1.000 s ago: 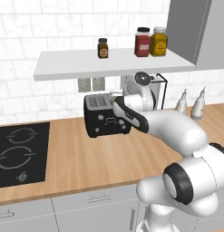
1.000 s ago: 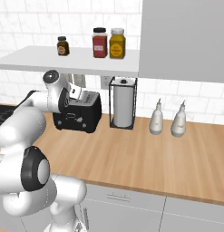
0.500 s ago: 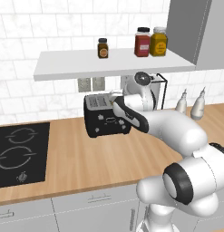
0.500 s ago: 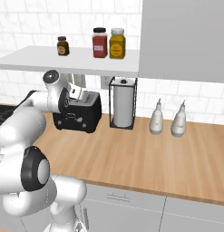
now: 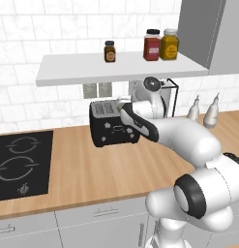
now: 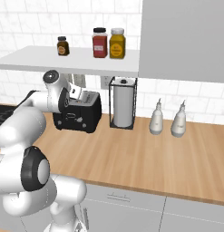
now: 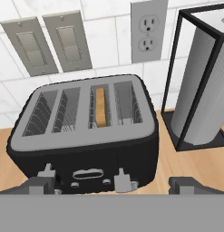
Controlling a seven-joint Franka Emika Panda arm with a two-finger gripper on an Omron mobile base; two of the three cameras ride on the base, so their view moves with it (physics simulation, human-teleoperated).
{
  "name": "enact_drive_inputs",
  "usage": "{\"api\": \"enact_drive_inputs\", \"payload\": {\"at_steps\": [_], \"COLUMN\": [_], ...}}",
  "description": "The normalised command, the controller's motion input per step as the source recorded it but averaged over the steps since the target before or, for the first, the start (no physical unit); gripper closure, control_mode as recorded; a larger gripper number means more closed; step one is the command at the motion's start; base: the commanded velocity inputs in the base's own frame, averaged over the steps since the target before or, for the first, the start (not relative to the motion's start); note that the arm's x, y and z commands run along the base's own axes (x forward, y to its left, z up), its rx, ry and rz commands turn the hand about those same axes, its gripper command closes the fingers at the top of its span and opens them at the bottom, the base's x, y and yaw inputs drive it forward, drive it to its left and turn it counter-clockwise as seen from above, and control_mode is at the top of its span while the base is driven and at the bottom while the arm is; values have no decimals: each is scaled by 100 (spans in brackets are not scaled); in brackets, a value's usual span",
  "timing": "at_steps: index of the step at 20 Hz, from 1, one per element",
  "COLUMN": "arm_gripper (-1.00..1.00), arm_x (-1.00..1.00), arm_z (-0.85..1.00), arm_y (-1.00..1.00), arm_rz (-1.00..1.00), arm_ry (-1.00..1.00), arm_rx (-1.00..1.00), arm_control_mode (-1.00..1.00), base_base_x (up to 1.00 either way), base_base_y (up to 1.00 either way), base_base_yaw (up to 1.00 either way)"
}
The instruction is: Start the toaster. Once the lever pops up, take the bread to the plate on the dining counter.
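- Nothing has moved since earlier; my claw (image 7: pixel 111 188) hovers wide apart, empty, just above the toaster (image 7: pixel 84 136) front.
- Bread (image 7: pixel 100 107) sits in a toaster slot: light, stiff, crumbly, so I'd pinch its top edge.

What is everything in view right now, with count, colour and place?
toaster: one, black, on the wood worktop by the wall
bread: one, tan, in a toaster slot
paper towel holder: one, black frame, right of toaster
bottles: two, white, right of the holder
jars: three, brown, red, yellow, on the shelf
cooktop: one, black, left of toaster
gripper: one, fingers open, before the toaster front
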Motion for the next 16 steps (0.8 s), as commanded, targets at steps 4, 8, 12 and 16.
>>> {"api": "enact_drive_inputs", "payload": {"at_steps": [4,8,12,16], "arm_gripper": [-100,-100,-100,-100], "arm_x": [0,0,0,0], "arm_z": [0,0,0,0], "arm_y": [0,0,0,0], "arm_rz": [0,0,0,0], "arm_ry": [0,0,0,0], "arm_rx": [0,0,0,0], "arm_control_mode": [-100,-100,-100,-100], "base_base_x": [0,0,0,0], "base_base_y": [0,0,0,0], "base_base_yaw": [0,0,0,0]}}
